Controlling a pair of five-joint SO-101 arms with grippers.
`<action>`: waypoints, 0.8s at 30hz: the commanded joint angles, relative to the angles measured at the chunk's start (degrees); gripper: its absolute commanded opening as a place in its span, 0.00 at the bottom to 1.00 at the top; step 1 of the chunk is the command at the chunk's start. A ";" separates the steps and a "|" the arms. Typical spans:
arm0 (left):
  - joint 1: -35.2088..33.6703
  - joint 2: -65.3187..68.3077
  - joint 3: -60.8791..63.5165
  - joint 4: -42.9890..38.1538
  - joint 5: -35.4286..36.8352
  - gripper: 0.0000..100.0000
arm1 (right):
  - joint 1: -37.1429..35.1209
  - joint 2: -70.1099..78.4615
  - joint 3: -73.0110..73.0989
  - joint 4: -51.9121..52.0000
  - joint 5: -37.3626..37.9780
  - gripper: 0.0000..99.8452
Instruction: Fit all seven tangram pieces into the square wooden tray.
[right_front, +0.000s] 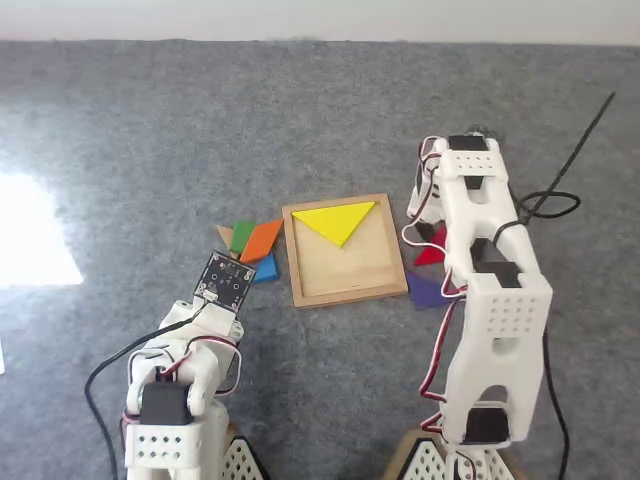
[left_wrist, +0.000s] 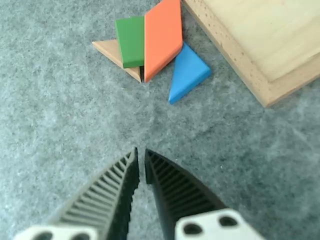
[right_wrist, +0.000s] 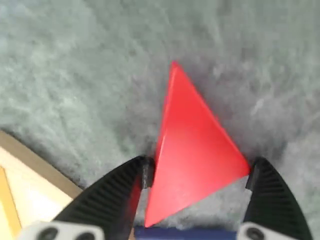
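At the middle of the grey desk (right_front: 150, 140): square wooden tray (right_front: 348, 292), with 1 yellow triangle (right_front: 338, 220) in its far half.
Left of the tray: 4 pieces huddled together, a tan triangle (left_wrist: 114, 51), green piece (left_wrist: 130, 40), orange parallelogram (left_wrist: 162, 35) and blue triangle (left_wrist: 187, 72).
Left fingers (left_wrist: 115, 190): pressed together, holding nothing, over bare desk near that cluster.
Right fingers (right_wrist: 115, 195): spread wide, 1 on each side of a red triangle (right_wrist: 192, 145), right of the tray.
Beside the red triangle: a purple piece (right_front: 425, 290).
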 joint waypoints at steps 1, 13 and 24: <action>-0.26 0.35 -0.48 0.35 0.35 0.02 | 1.36 -2.07 -1.58 -3.65 5.01 0.30; -0.26 0.35 -0.48 0.35 0.35 0.02 | 6.20 -2.59 -1.49 -6.55 22.51 0.30; -0.26 0.35 -0.48 0.35 0.35 0.02 | 6.20 -4.53 -2.11 -7.34 38.15 0.30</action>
